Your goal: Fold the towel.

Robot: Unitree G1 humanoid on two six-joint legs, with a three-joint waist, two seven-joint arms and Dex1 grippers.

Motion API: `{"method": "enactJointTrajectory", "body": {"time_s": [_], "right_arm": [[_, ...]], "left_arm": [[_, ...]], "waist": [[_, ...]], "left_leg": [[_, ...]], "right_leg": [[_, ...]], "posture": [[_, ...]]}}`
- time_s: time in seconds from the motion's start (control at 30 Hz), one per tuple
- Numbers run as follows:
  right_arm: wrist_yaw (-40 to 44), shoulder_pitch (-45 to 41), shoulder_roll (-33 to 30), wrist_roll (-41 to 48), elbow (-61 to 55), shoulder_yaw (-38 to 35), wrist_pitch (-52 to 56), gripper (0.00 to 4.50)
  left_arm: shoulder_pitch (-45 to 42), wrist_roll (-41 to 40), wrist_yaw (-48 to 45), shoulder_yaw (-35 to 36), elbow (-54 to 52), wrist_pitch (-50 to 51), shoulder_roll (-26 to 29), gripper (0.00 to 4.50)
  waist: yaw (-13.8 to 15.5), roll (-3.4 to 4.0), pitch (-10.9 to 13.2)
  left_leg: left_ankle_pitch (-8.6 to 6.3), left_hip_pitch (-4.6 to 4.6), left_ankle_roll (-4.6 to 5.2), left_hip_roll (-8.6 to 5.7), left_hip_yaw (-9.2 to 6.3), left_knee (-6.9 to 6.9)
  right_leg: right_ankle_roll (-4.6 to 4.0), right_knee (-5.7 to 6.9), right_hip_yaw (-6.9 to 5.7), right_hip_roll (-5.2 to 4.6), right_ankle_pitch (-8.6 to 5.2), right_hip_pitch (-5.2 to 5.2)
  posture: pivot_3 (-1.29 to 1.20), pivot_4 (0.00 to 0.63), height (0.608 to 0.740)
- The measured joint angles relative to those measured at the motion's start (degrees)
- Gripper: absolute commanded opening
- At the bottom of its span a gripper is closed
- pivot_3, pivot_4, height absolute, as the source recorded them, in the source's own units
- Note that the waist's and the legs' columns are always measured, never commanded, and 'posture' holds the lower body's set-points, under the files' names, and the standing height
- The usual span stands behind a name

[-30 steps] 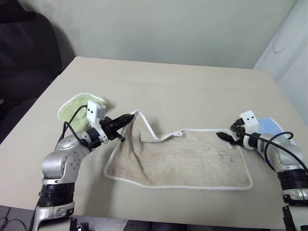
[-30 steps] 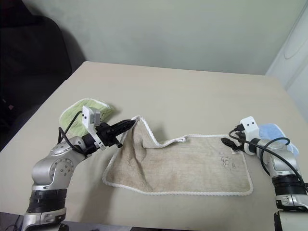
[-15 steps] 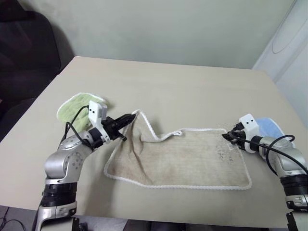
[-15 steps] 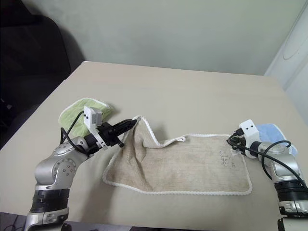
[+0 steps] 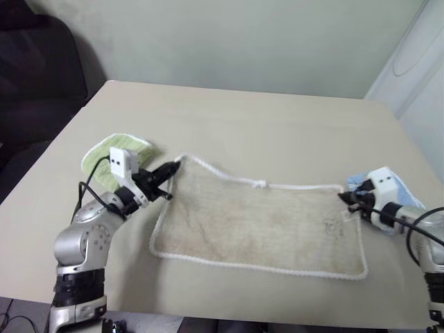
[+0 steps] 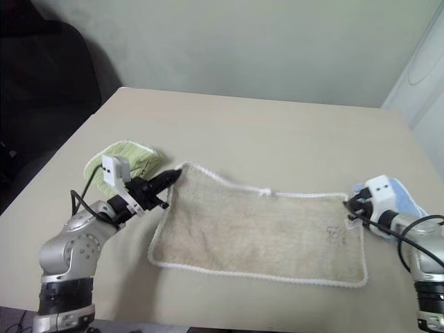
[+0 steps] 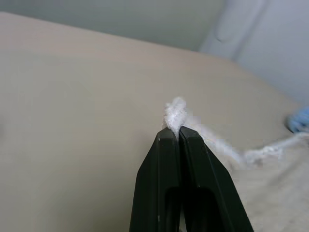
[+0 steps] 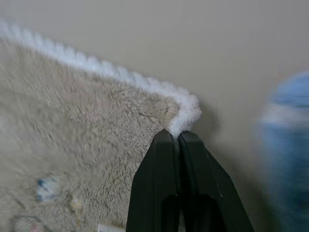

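The towel (image 5: 257,222) is beige with white corded edging and lies spread across the table's near half. Its far edge is stretched almost straight between my two grippers. My left gripper (image 5: 173,167) is shut on the far left corner, and the white cord shows pinched at its tips (image 7: 174,131). My right gripper (image 5: 344,198) is shut on the far right corner (image 8: 186,113), just above the table. A small white loop (image 5: 260,184) sits midway along the far edge. A faint label (image 5: 334,223) shows near the right end.
A green towel (image 5: 105,152) lies bunched just behind my left arm. A light blue towel (image 5: 411,200) lies by my right wrist near the table's right edge. The table (image 5: 263,125) is bare beyond the towel. A dark chair (image 5: 35,69) stands at the far left.
My right gripper shut on the towel's far right corner and drew it up and to the right. The left gripper shifted left. The bunched fold and sagging far edge pulled out nearly straight.
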Motion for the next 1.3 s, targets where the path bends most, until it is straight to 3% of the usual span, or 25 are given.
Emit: {"method": "enactJointTrajectory", "body": {"time_s": [0.1,0.2,0.27,0.37,0.47,0.6,0.73,0.87,0.97,1.17,1.3], "right_arm": [[-2.34,-9.11,-0.47,-0.3,2.82,-1.08,0.02,0.04],[-3.85,-21.25,-1.14,-4.18,12.92,1.74,-4.73,0.04],[-3.99,-28.6,-1.61,-6.58,21.21,3.78,-8.94,0.04],[-3.6,-34.33,-2.6,-8.18,27.54,4.4,-13.08,0.04],[-0.83,-32.08,-5.1,-7.3,25.27,3.01,-14.12,0.04],[3.88,-16.6,-6.42,-1.05,10.38,-3.68,-10.64,0.04],[8.12,6.8,-4.89,6.73,-6.94,-12.37,-3.52,0.04],[9.84,21.86,-1.8,12.91,-17.13,-18.14,2.41,0.04],[10.0,26.3,-1.41,15.07,-20.51,-19.6,3.97,0.04],[12.14,30.58,-2.25,18.18,-21.52,-20.43,5.33,0.04],[14.73,32.83,-4.18,20.16,-21.95,-22.09,5.98,0.04]], "left_arm": [[-12.42,2.44,2.13,-0.63,9.8,-3.21,-1.67,0.0],[-26.74,8.29,2.81,-4.38,24.64,-10.02,-3.12,0.0],[-35.41,12.15,2.57,-5.94,36.06,-16.02,-4.02,0.0],[-42.77,14.28,1.17,-6.18,45.99,-22.08,-4.29,0.0],[-44.06,13.43,-3.21,-5.33,47.84,-23.77,-3.95,0.0],[-33.76,7.41,-8.63,-2.48,36.84,-17.23,-0.99,0.0],[-11.05,-0.96,-12.16,-0.83,16.22,-4.64,2.75,0.0],[5.5,-7.55,-12.64,1.32,2.3,4.39,5.91,0.0],[9.86,-10.3,-11.63,2.82,-2.95,7.37,7.06,0.0],[15.01,-16.91,-9.98,7.49,-7.14,11.27,7.65,0.0],[16.6,-21.03,-9.81,10.43,-8.41,12.85,9.32,0.0]], "waist": [[0.02,-0.06,0.2],[0.04,-0.05,0.21],[0.06,-0.03,0.21],[0.11,0.09,0.14],[0.29,0.25,0.03],[0.41,0.32,-0.06],[0.34,0.27,-0.03],[0.22,-0.09,0.36],[0.09,-0.05,0.43],[-0.21,0.04,0.34],[-0.21,-0.25,-0.02]], "left_leg": [[0.11,0.02,0.09,-0.06,-0.03,0.17],[0.25,-0.01,0.33,-0.27,-0.08,0.23],[0.48,-0.11,1.03,-0.32,-0.08,0.18],[0.69,-0.58,0.53,-0.19,-0.14,-0.13],[0.85,-0.53,0.31,-0.03,-0.17,-0.35],[0.6,-0.37,0.46,-0.08,-0.11,-0.56],[0.34,-0.38,0.6,-0.24,-0.02,-0.1],[-0.25,-0.48,0.5,-0.45,-0.03,0.39],[-0.31,-0.51,0.46,-0.41,-0.12,0.28],[-0.24,-0.61,0.49,-0.43,-0.07,0.35],[-0.52,-0.31,0.48,-0.49,-0.07,0.35]], "right_leg": [[0.06,0.01,0.08,-0.02,-0.04,0.05],[-0.15,-0.04,0.12,-0.17,0.44,0.05],[0.22,-0.22,0.08,-0.26,0.57,-0.02],[1.31,-0.79,-0.04,-0.14,1.23,-0.35],[1.35,-1.1,-0.13,-0.05,1.26,-0.07],[0.78,-1.94,-0.13,-0.04,0.94,0.27],[0.37,-1.77,-0.12,-0.03,0.63,0.4],[0.62,-1.0,0.12,-0.02,-0.14,0.15],[0.42,-0.92,0.14,0.0,-1.13,0.07],[0.37,-0.7,0.18,-0.07,-1.13,-0.09],[-0.36,0.07,0.17,-0.06,-0.59,-0.1]], "posture": [[0.0,0.15,0.74],[0.0,0.15,0.74],[0.0,0.15,0.74],[0.0,0.15,0.74],[0.0,0.15,0.74],[0.0,0.15,0.74],[0.0,0.15,0.74],[0.0,0.15,0.74],[0.0,0.15,0.74],[0.0,0.15,0.74],[0.0,0.15,0.74]]}}
